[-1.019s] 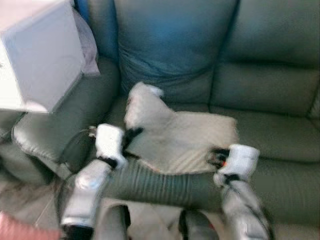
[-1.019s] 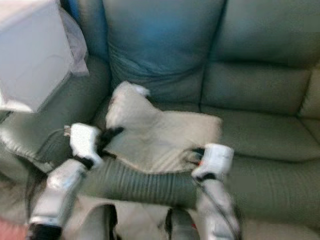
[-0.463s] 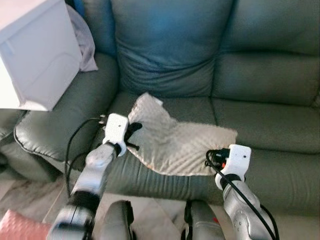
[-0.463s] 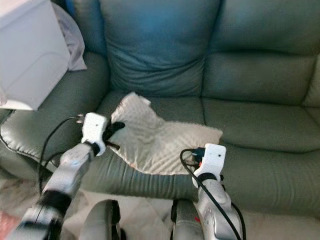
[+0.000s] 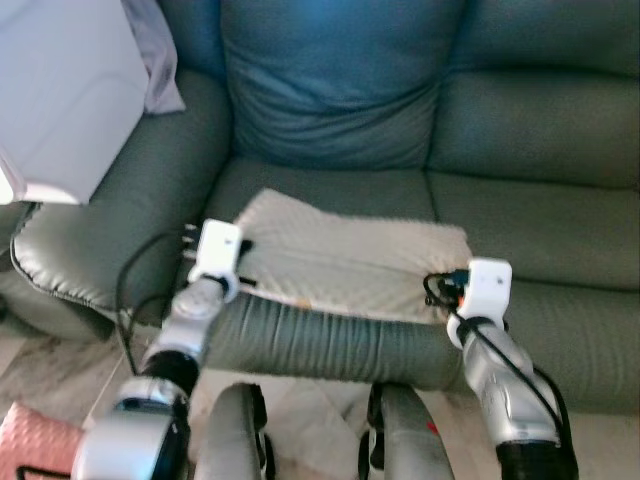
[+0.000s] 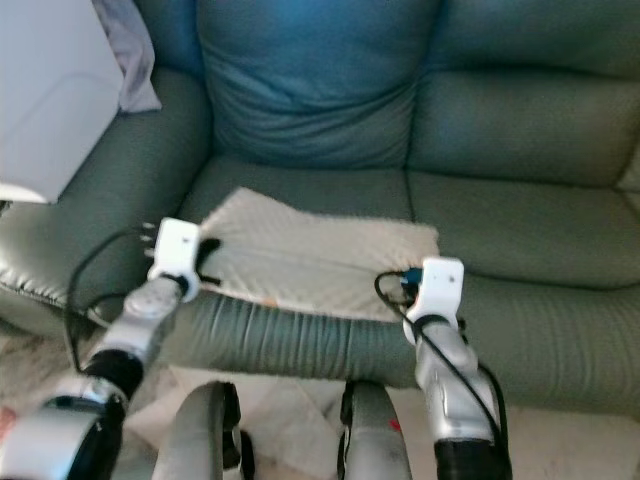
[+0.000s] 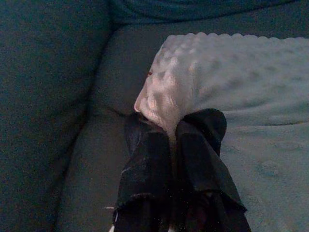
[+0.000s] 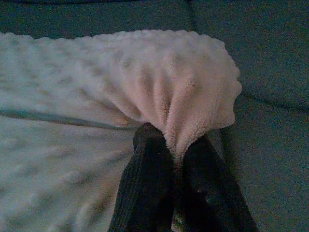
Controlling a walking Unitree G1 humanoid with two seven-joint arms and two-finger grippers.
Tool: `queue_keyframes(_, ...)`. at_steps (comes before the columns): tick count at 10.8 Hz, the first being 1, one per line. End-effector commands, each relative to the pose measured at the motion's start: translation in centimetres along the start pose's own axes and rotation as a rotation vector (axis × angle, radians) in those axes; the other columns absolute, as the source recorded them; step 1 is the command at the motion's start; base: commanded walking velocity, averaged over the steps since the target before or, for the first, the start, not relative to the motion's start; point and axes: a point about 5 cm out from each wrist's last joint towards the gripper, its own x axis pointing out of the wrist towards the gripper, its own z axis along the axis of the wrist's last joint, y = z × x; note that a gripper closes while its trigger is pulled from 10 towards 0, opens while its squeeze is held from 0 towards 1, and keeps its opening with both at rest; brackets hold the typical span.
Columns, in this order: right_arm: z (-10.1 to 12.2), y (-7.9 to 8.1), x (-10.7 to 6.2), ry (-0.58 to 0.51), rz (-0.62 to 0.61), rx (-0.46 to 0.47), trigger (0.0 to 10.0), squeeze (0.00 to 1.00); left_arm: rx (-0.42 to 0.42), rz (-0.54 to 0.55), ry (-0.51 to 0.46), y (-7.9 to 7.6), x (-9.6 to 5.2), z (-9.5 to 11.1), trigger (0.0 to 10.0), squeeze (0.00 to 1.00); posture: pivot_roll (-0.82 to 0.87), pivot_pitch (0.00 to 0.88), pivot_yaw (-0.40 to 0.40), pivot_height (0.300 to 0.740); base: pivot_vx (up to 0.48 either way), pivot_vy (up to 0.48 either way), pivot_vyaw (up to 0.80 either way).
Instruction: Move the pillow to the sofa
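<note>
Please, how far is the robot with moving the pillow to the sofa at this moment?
Mostly done: the pillow already lies flat on the seat of the sofa, near its front edge. In hand: the left gripper is shut on the pillow's left corner, and the right gripper pinches its right corner, the fabric bunched between the fingers. Left: open both grippers and draw the arms back.

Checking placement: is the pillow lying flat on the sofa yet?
Flat: the pillow lies spread across the sofa seat, corners pinched by left hand and right hand.
</note>
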Motion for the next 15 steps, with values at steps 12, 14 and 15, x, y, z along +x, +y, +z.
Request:
queue_keyframes(12,-3.1,-3.3,0.0,0.097,-0.114,-0.121,10.0,0.0,0.016,0.161,0.15,3.7,-0.7,-2.9,10.0,0.49,-0.08,0.207,-0.025,0.635,0.0,0.0,0.0)
queue_keyframes(14,-3.5,-4.0,0.2,0.091,-0.124,-0.115,10.0,1.0,0.021,0.185,0.149,4.1,-0.6,-2.6,10.0,1.0,-0.08,0.193,-0.026,0.635,0.0,0.0,0.0)
queue_keyframes(15,-3.5,-4.1,0.3,0.091,-0.13,-0.115,10.0,1.0,0.022,0.193,0.146,4.2,-0.6,-2.6,10.0,1.0,-0.08,0.19,-0.026,0.635,0.0,0.0,0.0)
